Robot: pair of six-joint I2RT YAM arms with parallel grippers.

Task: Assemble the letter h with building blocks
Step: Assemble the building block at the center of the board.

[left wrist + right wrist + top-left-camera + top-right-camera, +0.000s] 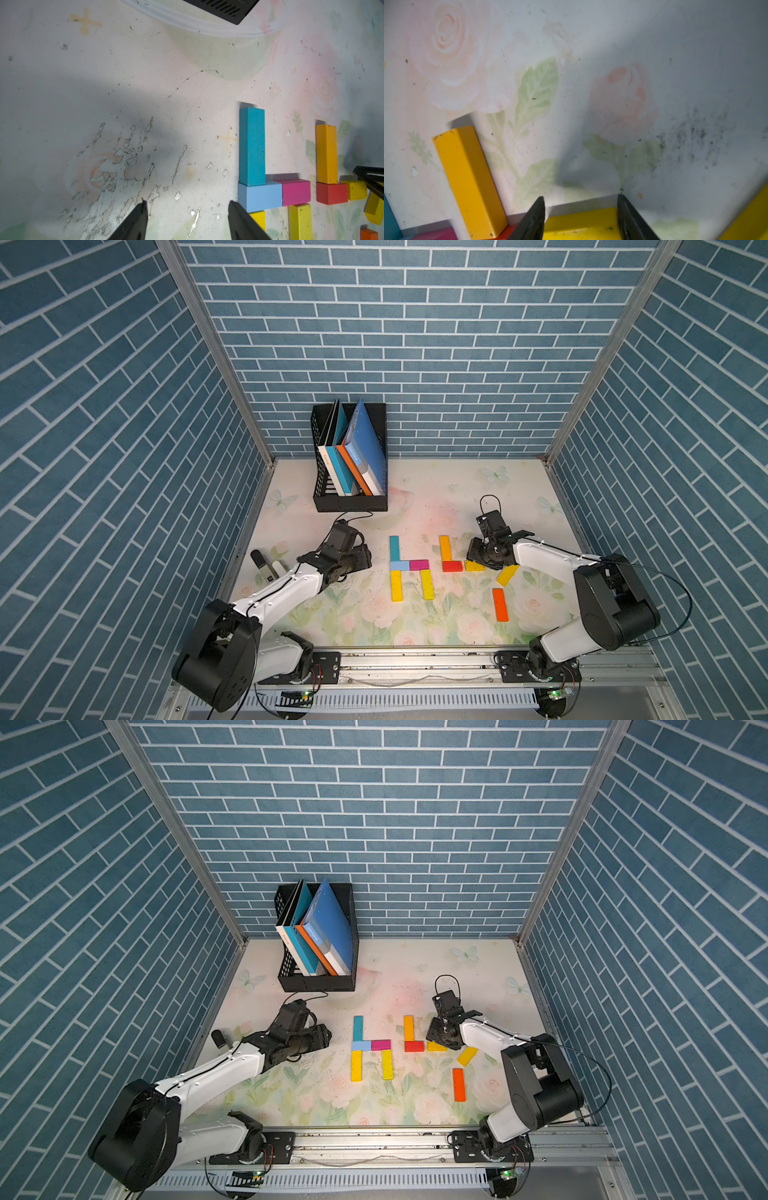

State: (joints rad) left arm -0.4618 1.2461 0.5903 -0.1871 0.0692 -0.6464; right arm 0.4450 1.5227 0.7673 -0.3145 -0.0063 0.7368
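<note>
The right pincer [580,196] is straddling the short yellow block [581,221] at three o'clock of the red block [452,566], grip unclear, while the left pincer [187,201] is hovering open and empty over the bench [104,83].

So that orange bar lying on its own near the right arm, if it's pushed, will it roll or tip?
The orange bar lies flat on a broad face, so it will probably slide rather than roll or tip. Nothing touches it, so an off-centre push would likely spin it. Its square, solid look suggests it stays stiff when gripped.
</note>
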